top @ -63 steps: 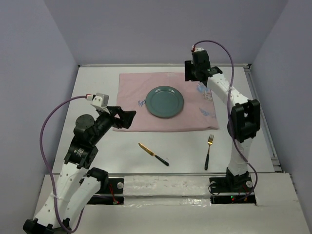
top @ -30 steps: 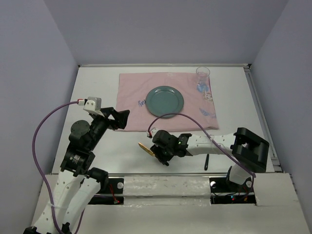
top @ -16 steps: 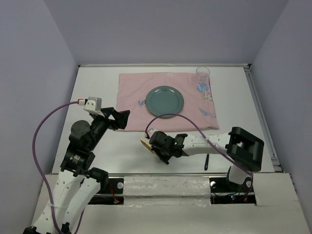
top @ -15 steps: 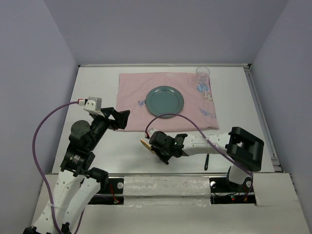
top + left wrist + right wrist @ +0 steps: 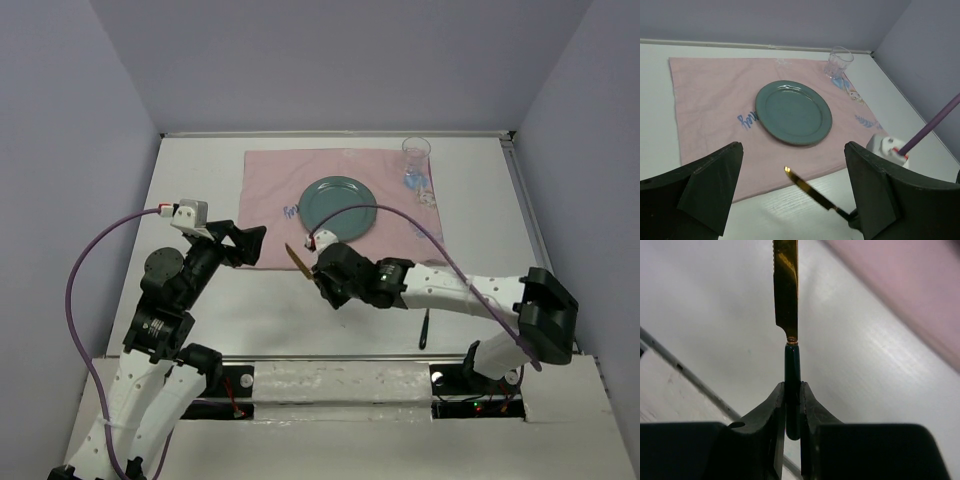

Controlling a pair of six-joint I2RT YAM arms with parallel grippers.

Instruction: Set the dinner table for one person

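R gripper (image 5: 792, 390) clamped knife (image 5: 786, 290) by its dark handle, gold blade held above dinner table (image 5: 200, 180), nr near edge of placemat (image 5: 270, 190). L gripper (image 5: 252, 243) hovered w/ jaws wide, empty, over table's left side. A fork (image 5: 424, 328) lay by table's near edge.

A: Where was the knife (image 5: 298, 258)?
B: Pinched in the right gripper (image 5: 316, 270), above the dinner table (image 5: 195, 180) — gold blade just short of the pink placemat (image 5: 270, 185).
A: And the left gripper (image 5: 250, 244)?
B: Jaws wide, holding nothing, at the placemat's near-left corner. A green plate (image 5: 339, 208) sat mid-cloth, a glass (image 5: 416, 152) far right.
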